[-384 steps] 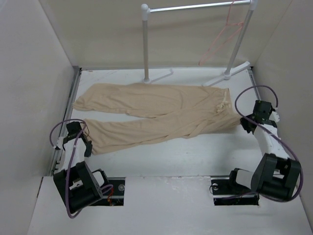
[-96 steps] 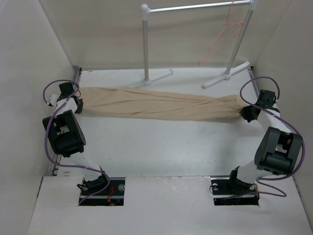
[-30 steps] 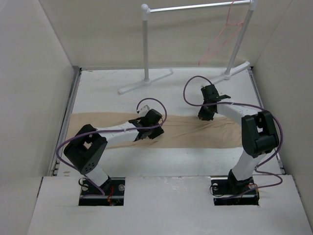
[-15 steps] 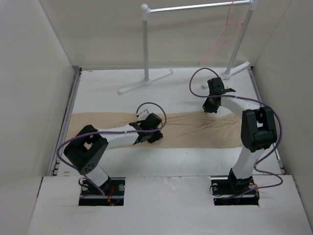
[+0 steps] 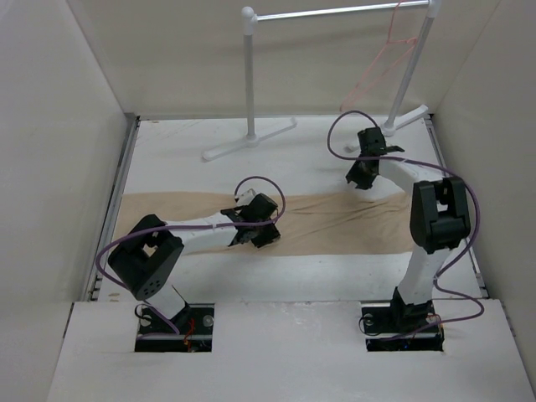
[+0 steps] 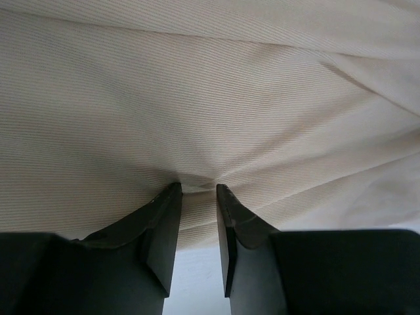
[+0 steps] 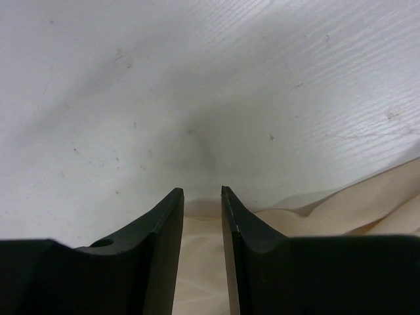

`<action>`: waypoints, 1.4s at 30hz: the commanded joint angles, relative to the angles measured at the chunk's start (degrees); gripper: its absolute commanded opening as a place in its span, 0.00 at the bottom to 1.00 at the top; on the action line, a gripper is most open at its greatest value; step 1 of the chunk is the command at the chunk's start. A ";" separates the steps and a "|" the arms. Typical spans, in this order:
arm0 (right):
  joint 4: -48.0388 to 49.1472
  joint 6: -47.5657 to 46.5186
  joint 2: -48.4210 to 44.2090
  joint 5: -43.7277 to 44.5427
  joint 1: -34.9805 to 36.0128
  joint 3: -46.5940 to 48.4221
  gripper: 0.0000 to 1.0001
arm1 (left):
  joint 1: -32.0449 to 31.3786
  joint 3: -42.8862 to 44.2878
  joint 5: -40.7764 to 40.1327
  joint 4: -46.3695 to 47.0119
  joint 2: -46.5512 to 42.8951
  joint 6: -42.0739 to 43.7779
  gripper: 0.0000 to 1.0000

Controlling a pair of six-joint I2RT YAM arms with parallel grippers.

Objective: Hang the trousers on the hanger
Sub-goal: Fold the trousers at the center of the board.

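Observation:
The tan trousers (image 5: 335,226) lie as a long flat band across the table, left to right. My left gripper (image 5: 265,236) sits at the middle of the band's near edge. In the left wrist view its jaws (image 6: 197,187) stand narrow with puckered fabric (image 6: 197,98) loose between the tips. My right gripper (image 5: 357,182) is at the band's far edge. In the right wrist view (image 7: 202,191) it is narrow over the fabric edge (image 7: 328,210), with bare table beyond. The thin pink hanger (image 5: 381,63) hangs from the rack bar at the back right.
The white garment rack has a left post (image 5: 249,75), a metal top bar (image 5: 335,12) and feet (image 5: 234,144) on the far table. White walls (image 5: 50,167) close in the left, right and back.
The trousers, once spread out and then held stretched at both ends, now lie as a band with both grippers mid-table. Over the last second my right gripper moved away and began to open.

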 commanded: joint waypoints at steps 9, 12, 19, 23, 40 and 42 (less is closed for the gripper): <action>1.36 0.60 -23.38 0.29 -3.61 -16.23 0.25 | -3.57 14.50 2.58 -7.20 2.61 6.46 0.35; 0.75 0.34 -28.75 -0.58 -1.68 -21.51 0.09 | -5.24 17.67 1.09 -7.73 5.34 10.50 0.36; -0.39 0.95 -34.64 1.17 -0.18 -30.66 0.38 | -6.21 20.92 1.16 -7.55 10.53 16.92 0.37; 0.74 2.01 -36.67 3.37 -1.84 -33.22 0.47 | -8.05 22.68 -0.41 -7.81 11.93 20.44 0.37; 5.23 1.75 -19.10 5.48 -6.86 -21.53 0.34 | -10.08 23.30 -0.42 -4.56 14.66 25.37 0.28; 4.62 1.66 -18.31 5.74 -6.95 -21.44 0.32 | -10.17 23.30 -0.15 -4.56 15.28 25.54 0.25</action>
